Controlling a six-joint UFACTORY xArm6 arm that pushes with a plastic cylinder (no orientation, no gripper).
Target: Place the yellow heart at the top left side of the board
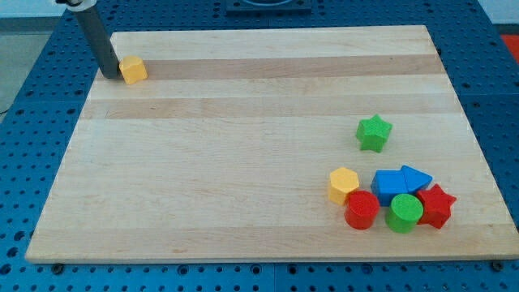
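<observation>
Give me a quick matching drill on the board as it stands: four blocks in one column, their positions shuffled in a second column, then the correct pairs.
Blocks:
1. yellow heart
2. green star
3. red star
4. yellow hexagon

Places:
A. view's-left end of the bottom-right cluster
B. top left, right beside my tip
C. alone, above the cluster
D. view's-right end of the cluster

Pairs: 1-B, 2-C, 3-D, 4-A
</observation>
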